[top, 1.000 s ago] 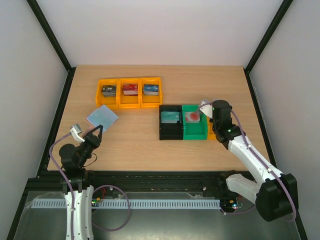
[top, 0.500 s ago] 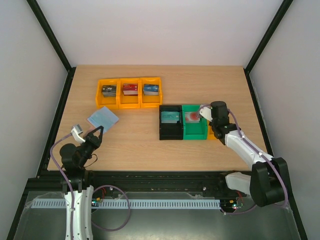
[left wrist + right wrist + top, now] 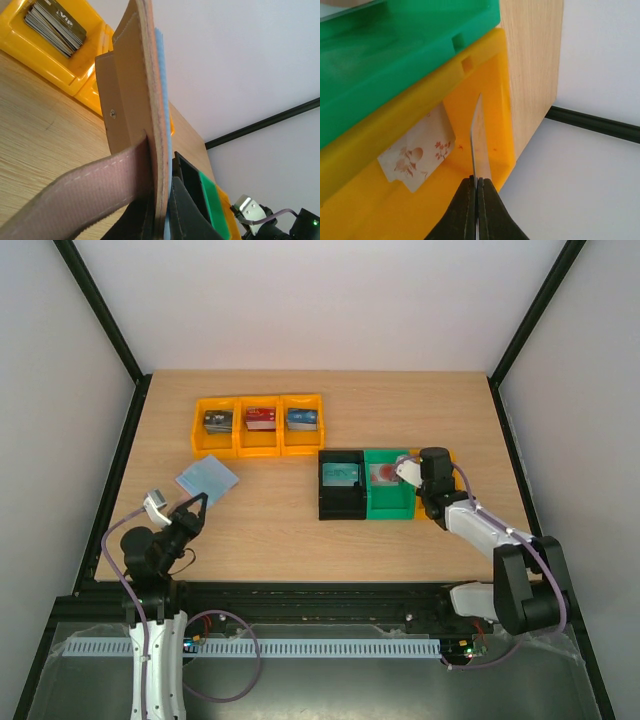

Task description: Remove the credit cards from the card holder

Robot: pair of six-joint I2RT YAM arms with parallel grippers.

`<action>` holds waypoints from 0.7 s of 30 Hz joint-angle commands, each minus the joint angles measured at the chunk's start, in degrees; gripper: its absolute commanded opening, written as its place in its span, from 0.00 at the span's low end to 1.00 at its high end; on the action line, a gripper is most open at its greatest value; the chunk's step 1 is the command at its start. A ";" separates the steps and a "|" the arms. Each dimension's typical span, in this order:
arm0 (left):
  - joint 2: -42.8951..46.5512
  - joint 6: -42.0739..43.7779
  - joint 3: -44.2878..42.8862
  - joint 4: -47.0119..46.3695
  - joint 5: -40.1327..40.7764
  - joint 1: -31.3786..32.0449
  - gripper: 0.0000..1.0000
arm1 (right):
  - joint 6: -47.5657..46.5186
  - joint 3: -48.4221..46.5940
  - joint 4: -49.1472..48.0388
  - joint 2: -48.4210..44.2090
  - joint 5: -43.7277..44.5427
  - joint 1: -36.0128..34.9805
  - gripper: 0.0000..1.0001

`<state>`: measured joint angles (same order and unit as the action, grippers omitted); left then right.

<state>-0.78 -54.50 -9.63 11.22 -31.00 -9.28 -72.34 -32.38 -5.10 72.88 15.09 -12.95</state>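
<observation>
Broadly, the wooden tabletop carried two groups of bins. A yellow three-part tray sat near the back left with a stack of cards in each part. A black bin, a green bin and a small yellow bin stood side by side at the right.

The card holder was off the tabletop at the left, clamped in the left hand. From the left wrist it stood on edge, with the brown outside facing the camera and the pale blue lining showing as a thin strip behind it. Whether any cards remained inside could not be told.

The right hand was clenched on one of the credit cards, seen edge-on as a thin pale blade. Its long axis ran straight out from the fingertips into the small yellow bin. Another card, pale with reddish flower marks, already lay on that bin's floor just left of the held one.

The right hand was plainly the nearer one to that bin, while the left hand and holder were well apart across the tabletop. Since the bin lay directly beyond the card's far edge, the likely next move was simply to open the fingers and let the card drop in beside the other.
</observation>
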 commanded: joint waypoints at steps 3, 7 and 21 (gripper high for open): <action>1.22 -0.65 0.57 -1.73 -0.72 -0.12 0.02 | -3.56 0.85 -6.03 2.96 -2.79 1.05 0.02; 1.23 -0.77 0.66 -1.92 -0.81 -0.21 0.02 | -3.37 0.68 -5.98 4.50 -3.97 1.50 0.02; 1.30 -0.97 0.95 -2.29 -0.98 -0.30 0.02 | -3.95 1.32 -5.74 5.90 -6.56 1.99 0.08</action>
<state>-0.78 -54.83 -9.23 11.07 -31.03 -9.30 -74.50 -31.86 -10.94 78.28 10.31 -11.20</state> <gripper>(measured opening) 0.053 0.054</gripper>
